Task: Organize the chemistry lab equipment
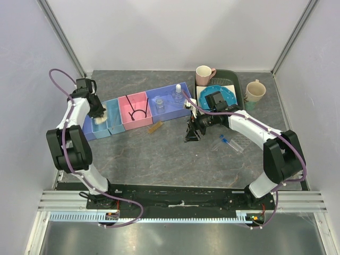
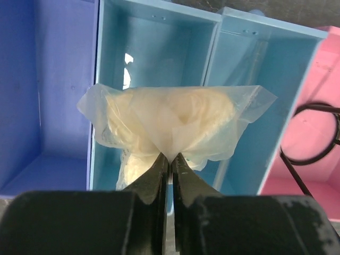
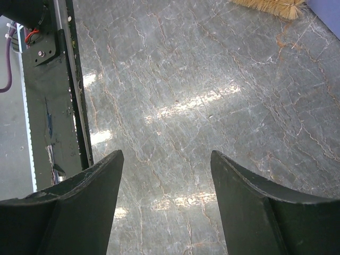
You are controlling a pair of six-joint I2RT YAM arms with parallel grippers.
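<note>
Partly done: the black wire loop (image 1: pixel 138 112) lies in the pink plastic bin (image 1: pixel 129 123). The left pincer (image 2: pixel 170 159), clamped on the small clear bag (image 2: pixel 175 119) of pale wadding, holds it over the light-blue bin (image 2: pixel 154 64) left of the pink one; the right pincer (image 3: pixel 167 170) stands apart, empty. A blue-capped vial (image 1: pixel 227 141) lies unsorted, well right of the pink bin, on the grey marbled worktop (image 3: pixel 212 79). Pale walls (image 1: pixel 175 32) enclose the cell.

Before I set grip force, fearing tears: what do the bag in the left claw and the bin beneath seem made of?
Small clear bag: thin soft plastic film, likely; it crinkles, translucent. Light blue bin: rigid plastic, probably moulded; smooth, faintly glossy walls.
</note>
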